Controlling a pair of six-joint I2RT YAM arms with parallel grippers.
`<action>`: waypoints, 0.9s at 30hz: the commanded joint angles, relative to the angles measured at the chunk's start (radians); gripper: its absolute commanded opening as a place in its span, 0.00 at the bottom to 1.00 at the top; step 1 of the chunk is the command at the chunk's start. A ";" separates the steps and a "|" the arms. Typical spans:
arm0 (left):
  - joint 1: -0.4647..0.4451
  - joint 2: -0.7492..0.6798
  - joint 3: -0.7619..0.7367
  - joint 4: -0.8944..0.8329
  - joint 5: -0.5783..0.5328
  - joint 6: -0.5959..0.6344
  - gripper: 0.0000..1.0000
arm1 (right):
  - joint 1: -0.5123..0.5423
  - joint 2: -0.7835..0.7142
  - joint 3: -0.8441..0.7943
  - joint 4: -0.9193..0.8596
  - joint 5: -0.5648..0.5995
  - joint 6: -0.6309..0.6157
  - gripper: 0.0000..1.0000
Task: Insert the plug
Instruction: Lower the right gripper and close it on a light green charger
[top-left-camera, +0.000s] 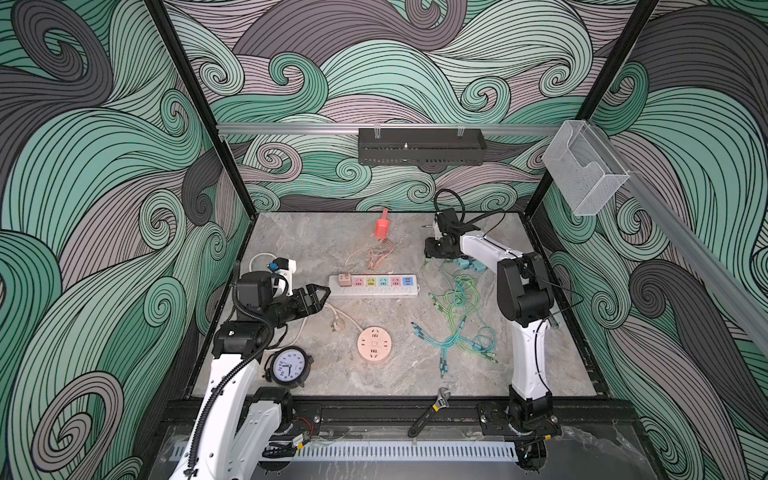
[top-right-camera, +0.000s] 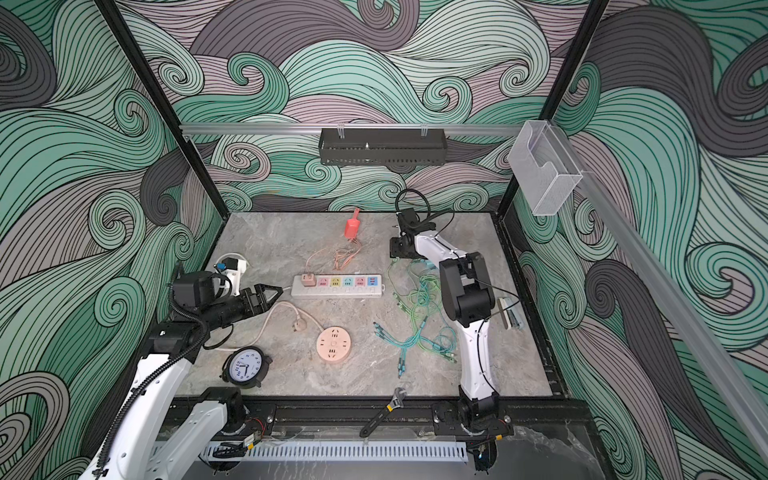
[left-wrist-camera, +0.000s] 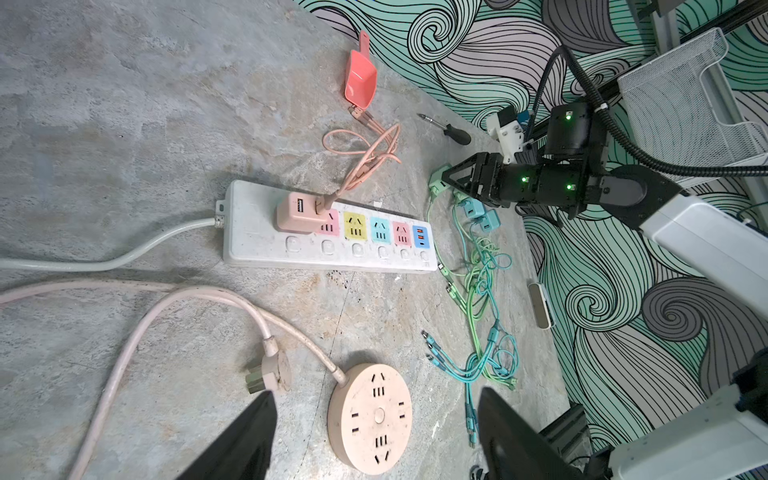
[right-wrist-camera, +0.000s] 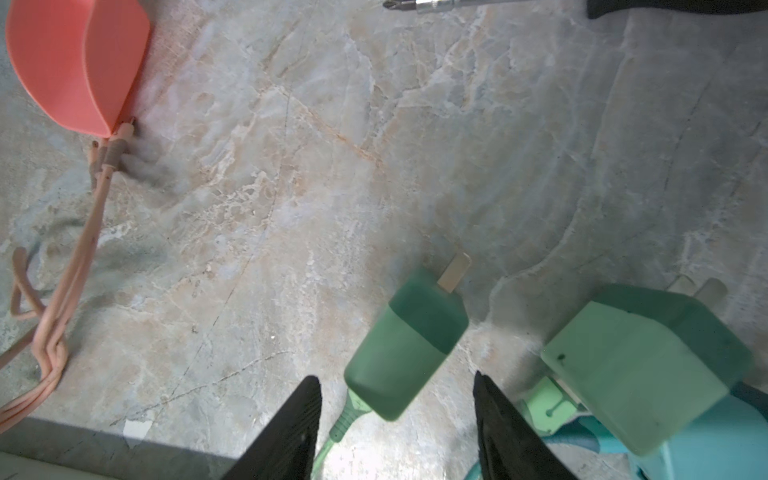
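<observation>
A green plug (right-wrist-camera: 409, 340) lies tilted on the marble table (right-wrist-camera: 374, 124) between the spread fingers of the right gripper (right-wrist-camera: 395, 376), which flank it without clamping. It is well apart from the power strip (top-left-camera: 374, 291), at whose end the left gripper (top-left-camera: 319, 297) hovers, fingers likewise apart. Closing now could pinch the plug askew or catch the second green plug (right-wrist-camera: 640, 365) just beside one finger, and the tangled cables (top-left-camera: 461, 316) may drag on any lift. Only one prong shows, the cord runs out of frame, and in both top views the wrist hides plug and fingertips.
</observation>
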 joint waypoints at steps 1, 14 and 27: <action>0.009 -0.011 0.046 -0.038 0.011 0.028 0.78 | 0.005 0.026 0.033 0.008 -0.014 0.018 0.61; 0.009 -0.020 0.062 -0.072 0.003 0.053 0.78 | 0.005 0.062 0.075 -0.007 -0.016 0.047 0.45; 0.009 -0.025 0.042 -0.059 0.006 0.037 0.79 | -0.049 0.003 -0.065 0.202 -0.395 0.089 0.22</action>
